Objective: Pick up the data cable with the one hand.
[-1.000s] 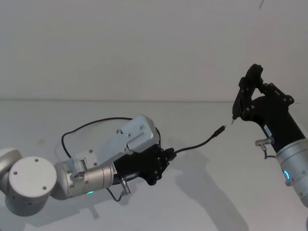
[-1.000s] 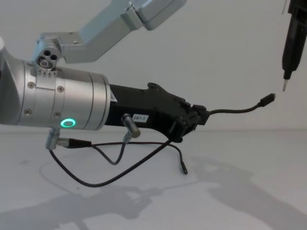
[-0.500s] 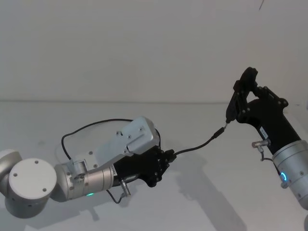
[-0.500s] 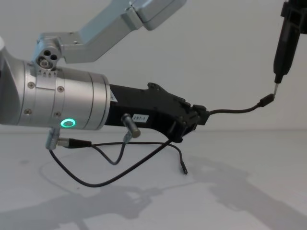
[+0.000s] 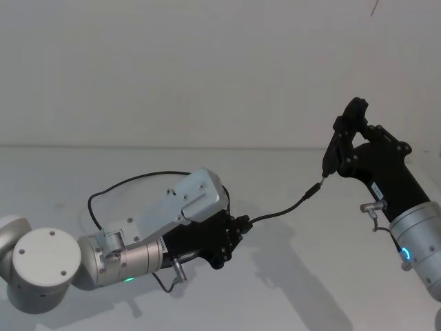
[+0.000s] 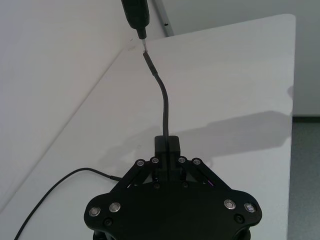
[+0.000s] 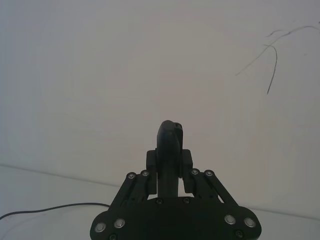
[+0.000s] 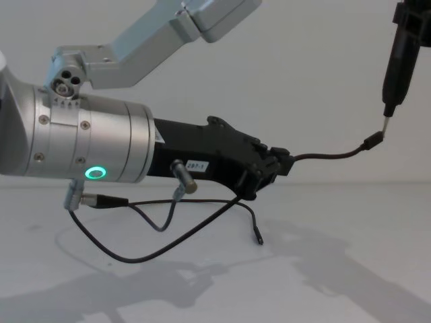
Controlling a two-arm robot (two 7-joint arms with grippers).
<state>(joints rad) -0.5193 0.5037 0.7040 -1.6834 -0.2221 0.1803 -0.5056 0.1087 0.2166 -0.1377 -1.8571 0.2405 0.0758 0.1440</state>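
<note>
While our left gripper point(image 8: 269, 171) is clamped on the data cable point(image 8: 330, 156) above the table point(image 5: 289, 289), one plug lifts toward the tip of our right gripper point(image 5: 329, 165), its fingers closed around a black tool; the rest trails behind.

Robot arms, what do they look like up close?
Both arms are fat silver cylinders with a glowing ring, green on the left, bluish on the right. The left end effector is flat, black, with a small white label. The right end effector is black, holding a black tool with a thin metal tip.
</note>
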